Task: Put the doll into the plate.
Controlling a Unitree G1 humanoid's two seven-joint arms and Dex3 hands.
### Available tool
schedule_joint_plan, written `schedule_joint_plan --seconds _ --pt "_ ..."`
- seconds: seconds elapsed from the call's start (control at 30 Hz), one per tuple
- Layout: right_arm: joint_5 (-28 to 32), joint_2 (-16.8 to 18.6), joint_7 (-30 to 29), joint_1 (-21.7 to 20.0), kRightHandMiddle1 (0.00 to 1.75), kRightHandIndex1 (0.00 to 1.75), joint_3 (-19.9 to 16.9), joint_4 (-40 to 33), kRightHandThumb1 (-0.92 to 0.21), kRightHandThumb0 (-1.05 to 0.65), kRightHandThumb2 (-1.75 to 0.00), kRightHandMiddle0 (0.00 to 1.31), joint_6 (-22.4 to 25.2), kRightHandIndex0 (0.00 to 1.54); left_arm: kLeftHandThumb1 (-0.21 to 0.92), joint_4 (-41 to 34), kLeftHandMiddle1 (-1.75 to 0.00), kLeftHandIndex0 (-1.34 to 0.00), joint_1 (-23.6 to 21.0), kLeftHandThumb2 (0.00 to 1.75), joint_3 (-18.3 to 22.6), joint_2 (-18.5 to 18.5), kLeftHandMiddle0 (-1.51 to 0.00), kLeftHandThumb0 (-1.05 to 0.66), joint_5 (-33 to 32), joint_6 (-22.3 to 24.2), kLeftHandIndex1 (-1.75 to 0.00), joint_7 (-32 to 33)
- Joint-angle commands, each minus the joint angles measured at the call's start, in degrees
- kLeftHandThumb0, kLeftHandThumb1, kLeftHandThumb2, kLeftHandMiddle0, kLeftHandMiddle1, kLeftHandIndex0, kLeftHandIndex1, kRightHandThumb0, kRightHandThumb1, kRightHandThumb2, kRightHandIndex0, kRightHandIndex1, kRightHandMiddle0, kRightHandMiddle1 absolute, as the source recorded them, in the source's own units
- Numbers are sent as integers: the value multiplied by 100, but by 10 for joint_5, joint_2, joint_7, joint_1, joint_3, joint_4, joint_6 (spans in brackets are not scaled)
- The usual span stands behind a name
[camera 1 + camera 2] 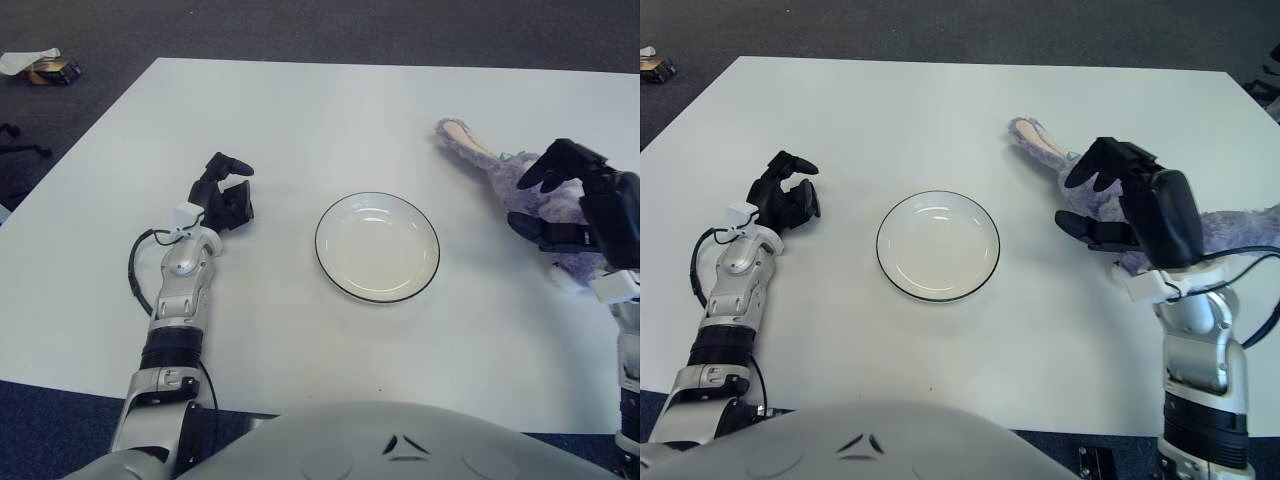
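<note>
A white plate with a dark rim (322,250) sits in the middle of the table. The doll (497,166), a purple plush with a long pink-lined ear pointing toward the far left, lies to the right of the plate. My right hand (528,205) hovers over the doll's body with its fingers spread, not closed on it; the hand hides much of the plush. In the right eye view the doll's body (1240,228) shows behind the hand. My left hand (225,195) shows to the left of the plate, fingers relaxed and holding nothing.
The white table (300,120) stretches wide behind the plate. Dark carpet surrounds it, with a small box and paper (45,66) on the floor at the far left.
</note>
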Motion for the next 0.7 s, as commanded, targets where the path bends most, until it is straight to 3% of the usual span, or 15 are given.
schedule_joint_plan --seconds 0.0,0.1,0.3,0.37,0.5,0.67 --pt "-49 -25 -7 9 139 116 -43 -41 -61 -60 -74 15 2 19 66 28 -175 -35 19 88 -3 -6 -102 -39 6 10 -175 3" --pt "-80 -35 11 17 118 89 -51 -58 -61 -77 -70 4 30 6 66 31 -175 -35 18 88 -2 -4 -102 -38 4 7 -175 1" --pt "-68 -57 80 37 93 57 -51 -80 -65 -86 -61 0 111 1 67 34 -175 -35 17 87 -1 -3 -103 -38 0 4 -175 -3" --pt "-77 -61 92 39 80 43 -58 -88 -72 -90 -51 0 133 0 67 35 -175 -35 17 88 -1 -3 -103 -38 -1 3 -175 -3" --pt "-91 -67 105 45 63 28 -68 -106 -85 -97 -36 0 155 0 65 38 -175 -36 16 90 -1 -4 -104 -39 -2 1 -175 -3" --pt "-94 -83 130 48 48 16 -76 -126 -91 -101 -34 0 181 0 64 40 -175 -36 15 90 0 -3 -105 -39 -2 0 -175 -3"
